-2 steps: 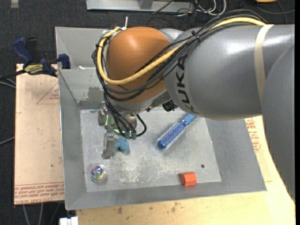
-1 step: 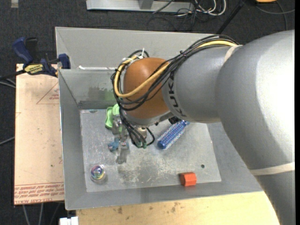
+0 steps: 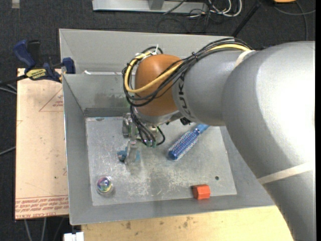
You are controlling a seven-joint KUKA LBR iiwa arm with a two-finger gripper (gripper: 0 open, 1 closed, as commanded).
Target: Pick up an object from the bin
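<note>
My gripper (image 3: 131, 152) hangs low over the left middle of the bin floor, under the orange wrist cover. A small blue-green thing (image 3: 122, 156) lies right at its tip on the left side; whether it is gripped I cannot tell. A blue bristle brush (image 3: 184, 142) lies slanted on the floor a short way to the gripper's right, apart from it.
A shiny, iridescent little ball (image 3: 105, 185) rests near the bin's front left corner. An orange block (image 3: 201, 192) sits by the front edge at the right. The thick grey arm covers the bin's right side and back right.
</note>
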